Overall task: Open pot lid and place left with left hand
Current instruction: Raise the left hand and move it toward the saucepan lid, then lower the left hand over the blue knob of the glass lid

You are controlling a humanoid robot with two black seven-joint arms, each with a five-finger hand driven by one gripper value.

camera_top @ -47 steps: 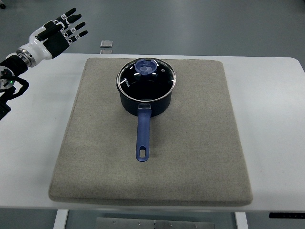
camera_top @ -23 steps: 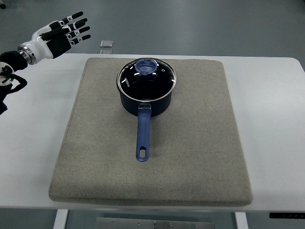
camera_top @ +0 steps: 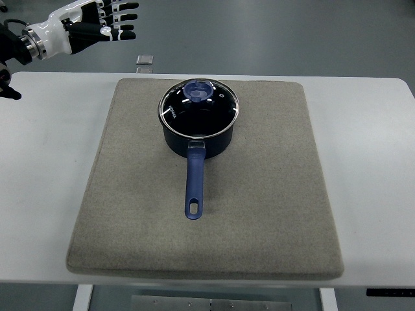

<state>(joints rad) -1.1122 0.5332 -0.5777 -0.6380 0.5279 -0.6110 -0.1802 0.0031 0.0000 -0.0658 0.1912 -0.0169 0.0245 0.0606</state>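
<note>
— Since a moment ago the left hand [camera_top: 97,24] has climbed higher and swung toward the far left corner, well off the table [camera_top: 45,168]; its fingers [camera_top: 123,17] are stretched out, apart, holding nothing.

— And where does it need to go?

— Rightward and down, toward us. The pot [camera_top: 198,126] sits on the grey mat [camera_top: 259,214], back of the middle, and the lid [camera_top: 199,108] is on it, seated flat. That blue knob [camera_top: 198,91] on the lid's far side is the thing to catch. The fingers don't point at it yet, and the hand is well apart from it.

— Which way does the pot lie?

— Its handle [camera_top: 194,184] runs straight toward us, so it stays clear of a reach coming in from the left.

— Any help from the other arm?

— No right hand to be seen. The left one is the only one near, and bare mat lies left of the pot for setting the lid down, I'd say.
</note>
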